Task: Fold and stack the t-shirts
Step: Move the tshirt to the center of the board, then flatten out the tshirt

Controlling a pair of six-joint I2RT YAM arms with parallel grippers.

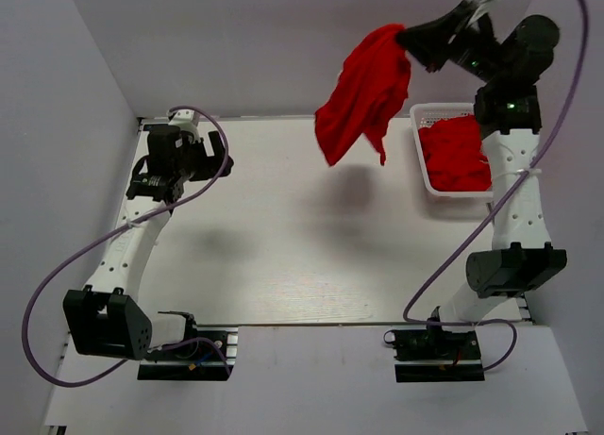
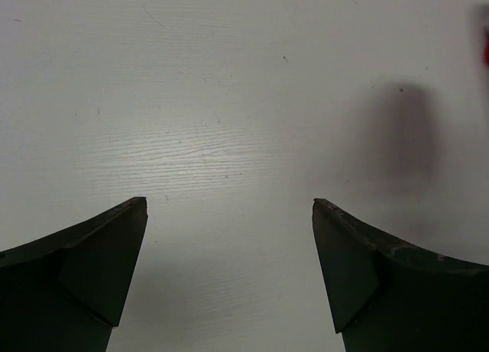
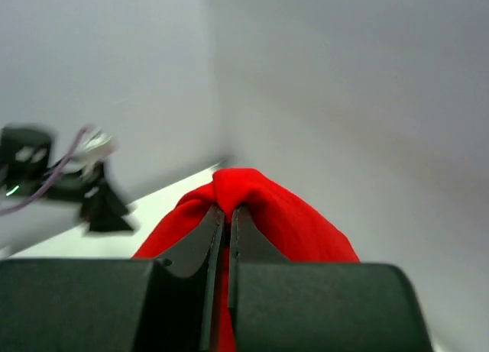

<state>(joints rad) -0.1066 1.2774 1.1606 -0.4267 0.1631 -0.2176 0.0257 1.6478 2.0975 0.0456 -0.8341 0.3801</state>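
My right gripper (image 1: 404, 35) is raised high at the back right and shut on a bright red t-shirt (image 1: 363, 93), which hangs bunched in the air above the table. In the right wrist view the cloth (image 3: 252, 192) is pinched between the closed jaws of the right gripper (image 3: 226, 211). More red t-shirts (image 1: 455, 152) lie in the white basket (image 1: 417, 147) under the right arm. My left gripper (image 1: 223, 158) is at the far left, open and empty; its wrist view shows the left gripper (image 2: 229, 205) over bare table.
The white table (image 1: 283, 237) spans the middle. Grey walls stand on the left, back and right. The hanging shirt's shadow (image 2: 405, 134) falls on the table to the right of the left gripper. Purple cables loop beside both arms.
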